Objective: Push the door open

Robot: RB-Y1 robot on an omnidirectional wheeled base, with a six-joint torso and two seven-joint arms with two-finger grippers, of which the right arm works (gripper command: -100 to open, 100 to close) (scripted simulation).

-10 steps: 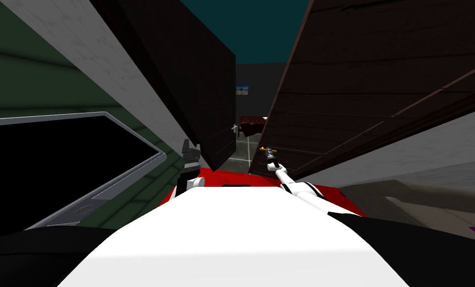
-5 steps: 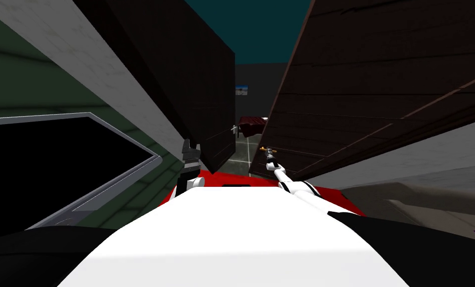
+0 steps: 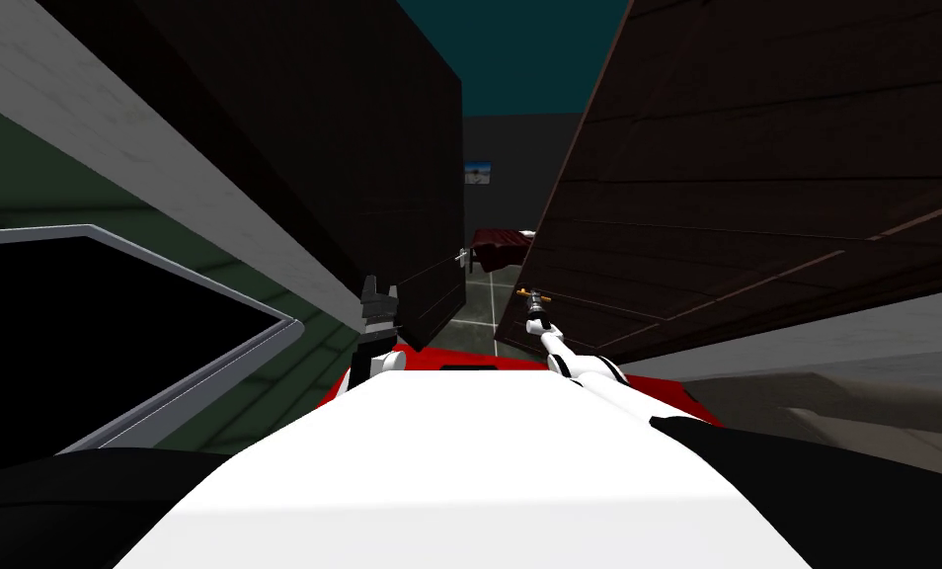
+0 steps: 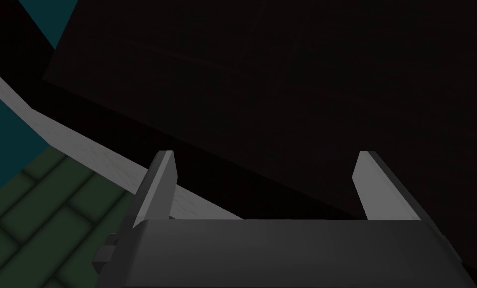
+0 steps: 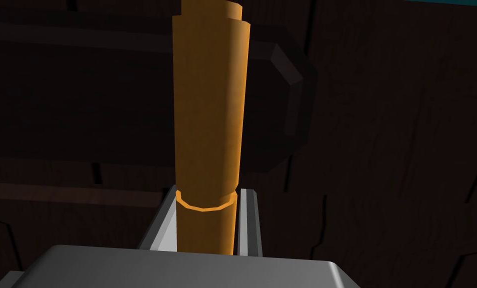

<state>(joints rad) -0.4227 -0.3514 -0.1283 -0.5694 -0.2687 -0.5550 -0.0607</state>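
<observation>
At the right-hand side: dark brown planked door [image 3: 755,178], with a narrow gap between its edge and a second dark door [image 3: 380,148].
Handle: orange handle [image 5: 210,100] – a cylinder standing off a dark plate [image 5: 287,90] on the planked door.
Right gripper [image 5: 207,217]: fingers pressed against both sides of the orange handle, clamped on it.
Left gripper [image 4: 265,160]: fingers spread wide, holding nothing – facing the second dark door.
Gap: grey tiled floor [image 3: 479,306], dark red furniture [image 3: 499,247] beyond.
</observation>
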